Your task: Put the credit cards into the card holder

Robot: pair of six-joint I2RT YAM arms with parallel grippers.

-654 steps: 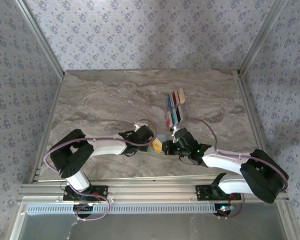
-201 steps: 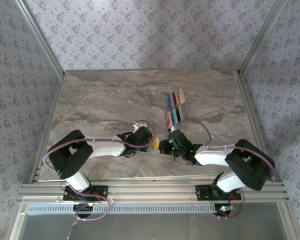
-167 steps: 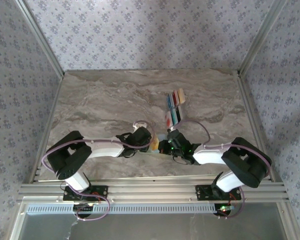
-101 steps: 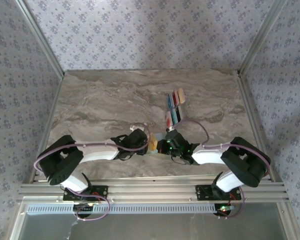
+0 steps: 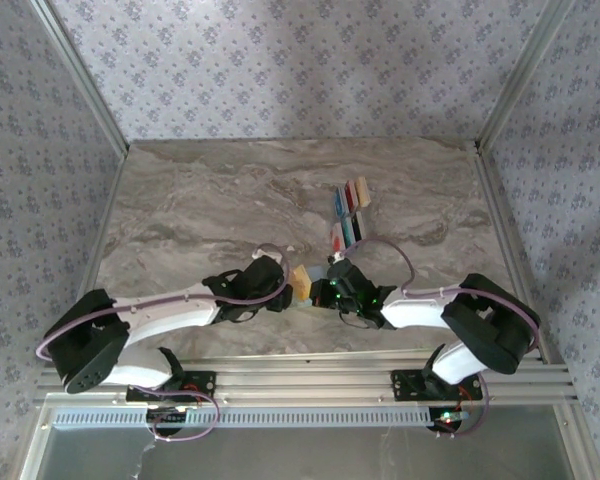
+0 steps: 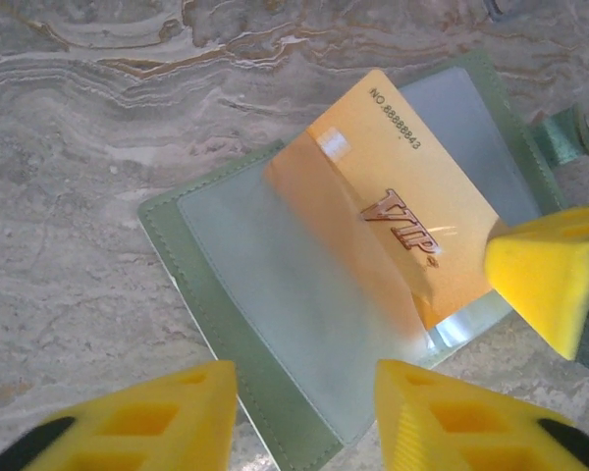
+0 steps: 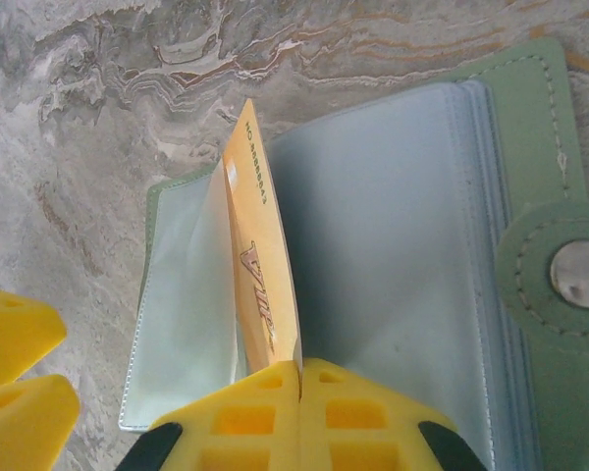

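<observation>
The card holder [image 6: 198, 290] [image 7: 528, 108] lies open on the marble, sage green with clear sleeves. A tan "VIP" card [image 6: 412, 211] [image 7: 260, 294] [image 5: 300, 282] stands tilted, its far end under a clear sleeve flap. My right gripper [image 7: 299, 365] [image 5: 326, 291] is shut on the card's near edge. My left gripper [image 6: 304, 371] [image 5: 283, 289] hovers open over the holder's near corner, one finger on each side of it, and grips nothing. More credit cards [image 5: 352, 194] [image 5: 346, 235] lie in two small fanned groups farther back on the table.
The marble tabletop [image 5: 210, 200] stretches to the left and back. Aluminium rails [image 5: 300, 378] run along the near edge, and patterned walls close in the other sides. The holder's snap strap [image 7: 577, 277] lies at its right.
The left arm's elbow has swung down toward the near-left corner while its gripper stayed by the holder. The right gripper has edged left with the tan card.
</observation>
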